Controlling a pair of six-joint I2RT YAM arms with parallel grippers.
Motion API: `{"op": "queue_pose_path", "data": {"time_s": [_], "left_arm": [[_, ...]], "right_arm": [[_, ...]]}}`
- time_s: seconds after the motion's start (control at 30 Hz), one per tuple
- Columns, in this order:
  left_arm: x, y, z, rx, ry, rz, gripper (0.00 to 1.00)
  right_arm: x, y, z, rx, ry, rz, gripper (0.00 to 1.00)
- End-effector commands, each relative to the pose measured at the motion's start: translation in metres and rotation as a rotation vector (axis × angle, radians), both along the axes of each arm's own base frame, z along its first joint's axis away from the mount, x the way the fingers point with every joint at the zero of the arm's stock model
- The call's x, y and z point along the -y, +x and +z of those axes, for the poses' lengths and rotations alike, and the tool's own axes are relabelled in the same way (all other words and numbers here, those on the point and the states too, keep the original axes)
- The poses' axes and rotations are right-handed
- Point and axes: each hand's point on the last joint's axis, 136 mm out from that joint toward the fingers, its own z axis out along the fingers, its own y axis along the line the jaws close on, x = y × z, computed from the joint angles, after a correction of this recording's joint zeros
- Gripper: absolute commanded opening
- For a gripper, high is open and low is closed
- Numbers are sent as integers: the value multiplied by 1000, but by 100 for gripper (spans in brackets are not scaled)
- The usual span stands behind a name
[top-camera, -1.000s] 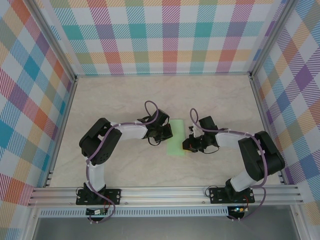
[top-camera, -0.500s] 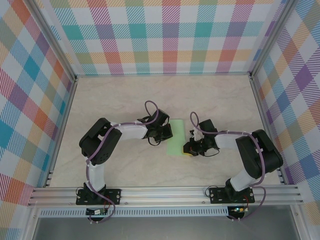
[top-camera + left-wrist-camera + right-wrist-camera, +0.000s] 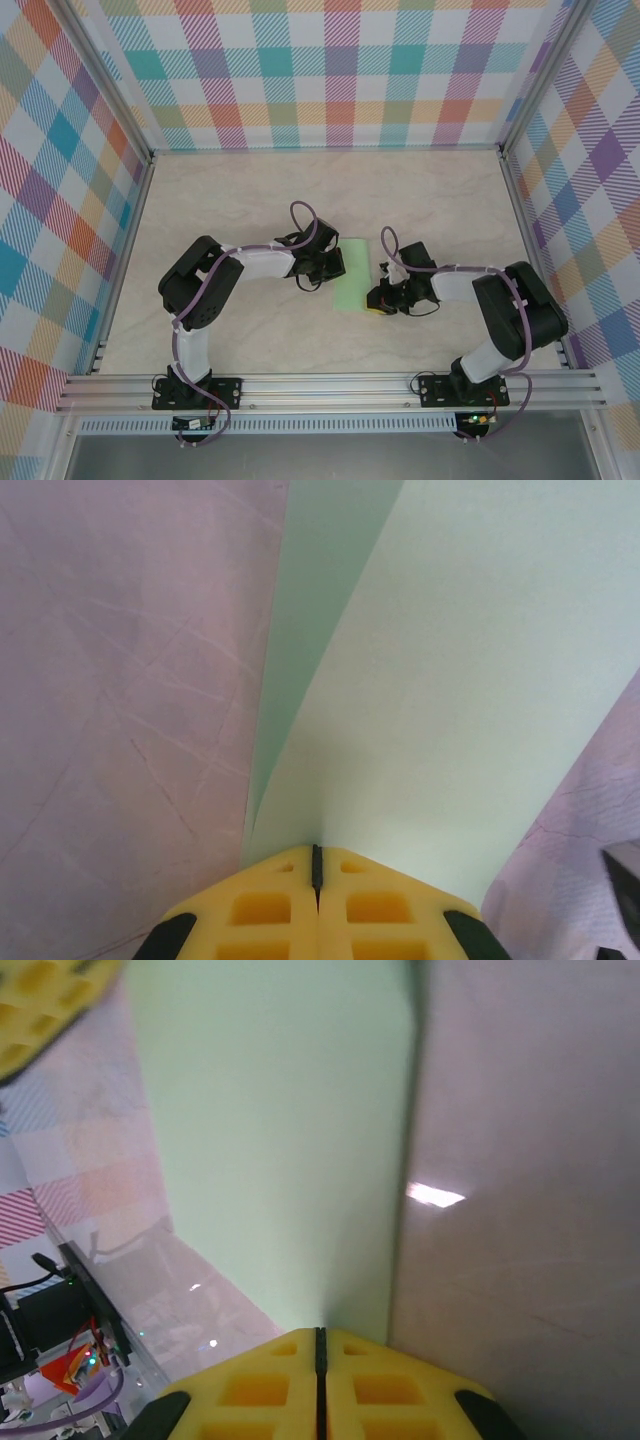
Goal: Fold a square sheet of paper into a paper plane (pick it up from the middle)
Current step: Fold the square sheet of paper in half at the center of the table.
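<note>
L gripper [image 3: 316, 862] jaws pinched together on the square sheet of paper [image 3: 450, 680], at its left edge. R gripper [image 3: 320, 1345] jaws are shut too, pressing along its right edge.

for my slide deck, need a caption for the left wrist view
Left gripper shut on the square sheet of paper, one layer raised above the table.

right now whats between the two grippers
the square sheet of paper, pressed down at opposite sides by the left gripper and right gripper, in the top view
</note>
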Motion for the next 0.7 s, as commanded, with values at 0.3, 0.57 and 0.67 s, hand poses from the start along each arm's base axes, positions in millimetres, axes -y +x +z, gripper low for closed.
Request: {"op": "queue_pose_path", "data": {"time_s": [0.3, 0.57, 0.67], "left_arm": [[-21, -29, -31, -98, 122, -26, 0], [-22, -31, -33, -102, 125, -31, 0], [-23, -32, -34, -105, 129, -31, 0]], "right_arm": [[0, 4, 11, 45, -25, -21, 7], [0, 61, 53, 161, 4, -54, 6], [-2, 77, 52, 160, 23, -57, 5]]}}
